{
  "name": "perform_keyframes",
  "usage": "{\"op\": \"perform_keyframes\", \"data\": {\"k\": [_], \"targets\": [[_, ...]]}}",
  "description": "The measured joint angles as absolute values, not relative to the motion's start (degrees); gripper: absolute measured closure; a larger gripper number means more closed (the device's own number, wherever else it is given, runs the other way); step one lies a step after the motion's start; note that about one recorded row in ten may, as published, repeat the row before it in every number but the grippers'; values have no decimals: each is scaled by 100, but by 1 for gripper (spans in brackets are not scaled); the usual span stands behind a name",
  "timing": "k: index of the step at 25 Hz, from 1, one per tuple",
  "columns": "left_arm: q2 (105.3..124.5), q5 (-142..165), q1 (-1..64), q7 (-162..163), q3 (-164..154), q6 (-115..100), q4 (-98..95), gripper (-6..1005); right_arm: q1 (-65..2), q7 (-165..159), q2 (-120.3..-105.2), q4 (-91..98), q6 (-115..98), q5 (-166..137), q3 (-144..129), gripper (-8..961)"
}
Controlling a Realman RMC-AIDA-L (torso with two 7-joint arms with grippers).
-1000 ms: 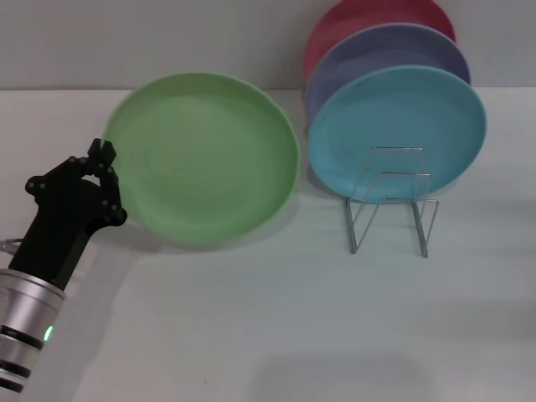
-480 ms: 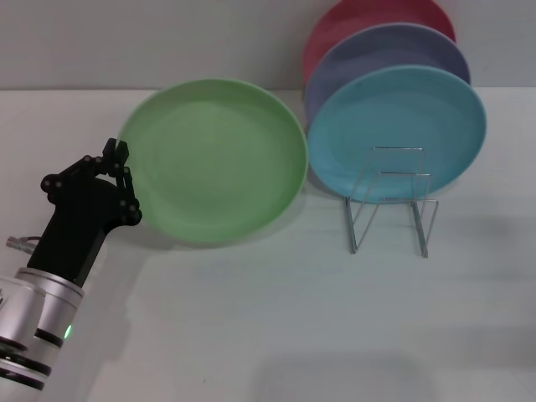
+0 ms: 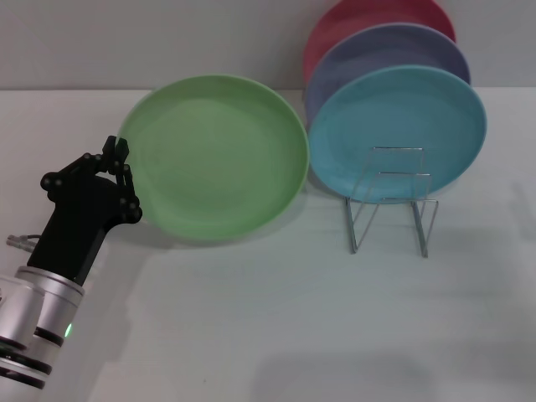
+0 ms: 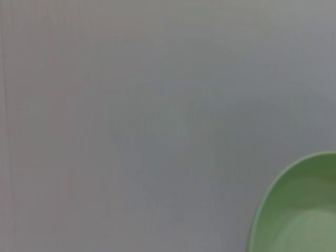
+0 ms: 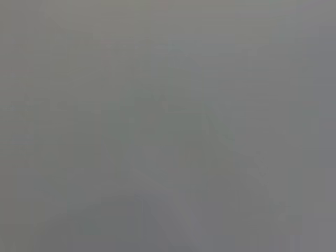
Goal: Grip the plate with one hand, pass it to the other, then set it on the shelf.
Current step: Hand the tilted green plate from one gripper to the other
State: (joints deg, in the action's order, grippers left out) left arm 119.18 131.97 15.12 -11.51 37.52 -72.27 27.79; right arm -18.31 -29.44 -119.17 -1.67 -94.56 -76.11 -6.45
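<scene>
The left gripper (image 3: 124, 172) has its fingers clenched on the green plate's (image 3: 216, 159) rim, lifting it beside the rack (image 3: 392, 201).

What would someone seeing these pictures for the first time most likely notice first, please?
Most striking is the big light green plate tilted up in mid-scene, its left rim held by the left gripper on a black and silver arm. Right of it, three plates stand in a wire rack: a turquoise plate in front, a lavender plate behind it, and a red plate at the back. The right gripper is out of view.
</scene>
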Motion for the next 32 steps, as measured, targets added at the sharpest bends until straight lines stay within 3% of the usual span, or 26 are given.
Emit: {"op": "perform_keyframes", "data": {"k": [18, 20, 32], "targets": [[11918, 13191, 1515, -1139, 3789, -7243, 2752, 966, -2062, -1756, -11935, -1336, -9460, -8042, -1428, 326], [11918, 13192, 1517, -1139, 3799, -7242, 2746, 966, -2067, -1756, -11935, -1341, -9475, -8085, -1426, 481], [11918, 13192, 1514, -1135, 3800, -7302, 2765, 965, -2312, -1756, -11941, -1584, -9577, -8371, -1433, 478]]}}
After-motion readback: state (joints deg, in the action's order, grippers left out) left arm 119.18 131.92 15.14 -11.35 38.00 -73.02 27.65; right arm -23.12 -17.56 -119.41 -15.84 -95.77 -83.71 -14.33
